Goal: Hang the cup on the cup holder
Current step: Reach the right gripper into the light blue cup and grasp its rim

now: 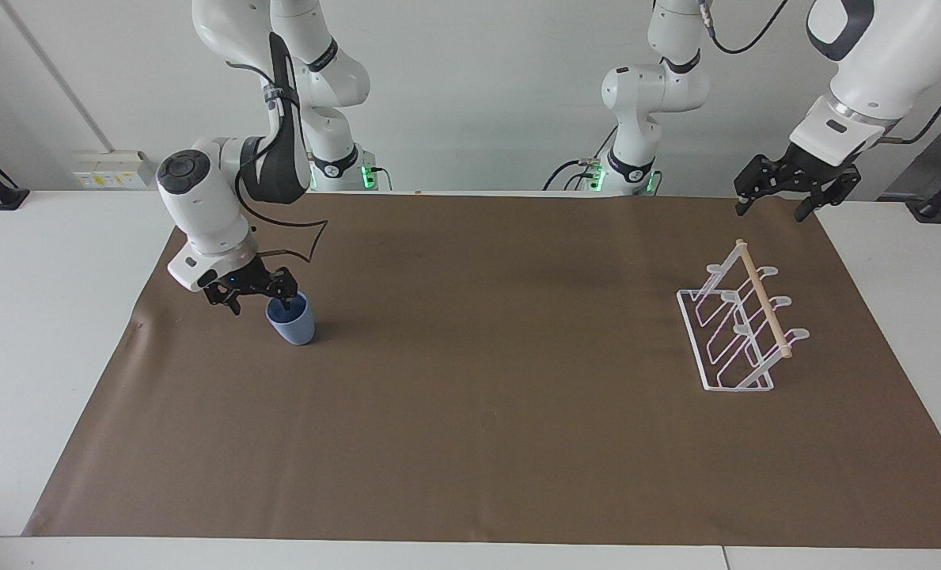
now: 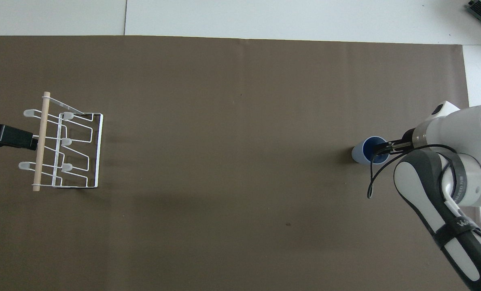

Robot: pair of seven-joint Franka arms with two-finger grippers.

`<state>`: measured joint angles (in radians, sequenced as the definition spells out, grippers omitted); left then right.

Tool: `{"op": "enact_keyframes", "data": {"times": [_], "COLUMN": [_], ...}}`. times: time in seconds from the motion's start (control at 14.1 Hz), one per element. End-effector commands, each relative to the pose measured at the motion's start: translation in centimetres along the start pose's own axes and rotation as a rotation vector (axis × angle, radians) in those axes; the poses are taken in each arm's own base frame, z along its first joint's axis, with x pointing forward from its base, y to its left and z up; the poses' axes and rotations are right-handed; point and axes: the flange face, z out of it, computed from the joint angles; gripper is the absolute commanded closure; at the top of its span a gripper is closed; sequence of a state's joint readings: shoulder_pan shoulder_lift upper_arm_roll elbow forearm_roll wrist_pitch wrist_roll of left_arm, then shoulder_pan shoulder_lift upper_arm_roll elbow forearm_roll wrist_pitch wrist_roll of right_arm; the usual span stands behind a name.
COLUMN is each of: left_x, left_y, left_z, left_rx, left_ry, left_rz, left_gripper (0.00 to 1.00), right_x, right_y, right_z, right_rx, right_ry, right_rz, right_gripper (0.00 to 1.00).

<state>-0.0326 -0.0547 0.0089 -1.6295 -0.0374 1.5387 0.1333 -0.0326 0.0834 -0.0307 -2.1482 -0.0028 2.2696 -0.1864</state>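
Cup [image 1: 290, 322] upright on tabletop [image 1: 470, 443]; right claw [image 1: 256, 298] spread, straddling rim for pickup. Left claw [image 1: 779, 198] spread, parked above cup holder [image 1: 743, 324].

A brown mat [image 1: 478, 412] covers most of the white bench [image 1: 43, 332] — its bare margins show at both ends and along the edge farthest from the robots — and a wall socket strip [image 1: 110, 168] sits on the wall.

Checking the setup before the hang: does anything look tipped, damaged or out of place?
Nothing stands out. The cup stands upright under the open right gripper; the cup holder sits squarely, prongs bare.
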Motion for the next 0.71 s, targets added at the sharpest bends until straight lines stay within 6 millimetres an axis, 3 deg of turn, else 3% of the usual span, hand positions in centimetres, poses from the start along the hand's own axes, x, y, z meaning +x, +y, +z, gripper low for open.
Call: {"op": "enact_keyframes", "data": {"times": [0.0, 0.07, 0.21, 0.36, 0.43, 0.64], "left_x": [-0.37, -0.37, -0.37, -0.37, -0.38, -0.37], "left_y": [-0.23, -0.23, -0.23, -0.23, -0.25, -0.23], "left_z": [0.13, 0.13, 0.13, 0.13, 0.13, 0.13], "left_rx": [-0.001, -0.001, -0.001, -0.001, 0.001, -0.001], "left_ry": [0.006, 0.006, 0.006, 0.006, 0.005, 0.006], "left_rz": [0.002, 0.002, 0.002, 0.002, 0.002, 0.002], "left_gripper": [0.0, 0.0, 0.0, 0.0, 0.0, 0.0], "right_x": [-0.65, -0.65, -0.55, -0.35, -0.28, 0.2], "right_y": [0.74, 0.74, 0.16, -0.06, -0.2, -0.2], "right_z": [1.31, 1.31, 1.29, 1.11, 1.08, 0.45], "right_rx": [0.02, 0.02, 0.021, 0.051, 0.071, 0.087], "right_ry": [0.019, 0.019, 0.014, 0.019, 0.017, 0.003], "right_rz": [-0.015, -0.015, -0.024, -0.001, 0.018, 0.026], "right_gripper": [0.0, 0.08, 0.57, 0.92, 1.0, 1.0]}}
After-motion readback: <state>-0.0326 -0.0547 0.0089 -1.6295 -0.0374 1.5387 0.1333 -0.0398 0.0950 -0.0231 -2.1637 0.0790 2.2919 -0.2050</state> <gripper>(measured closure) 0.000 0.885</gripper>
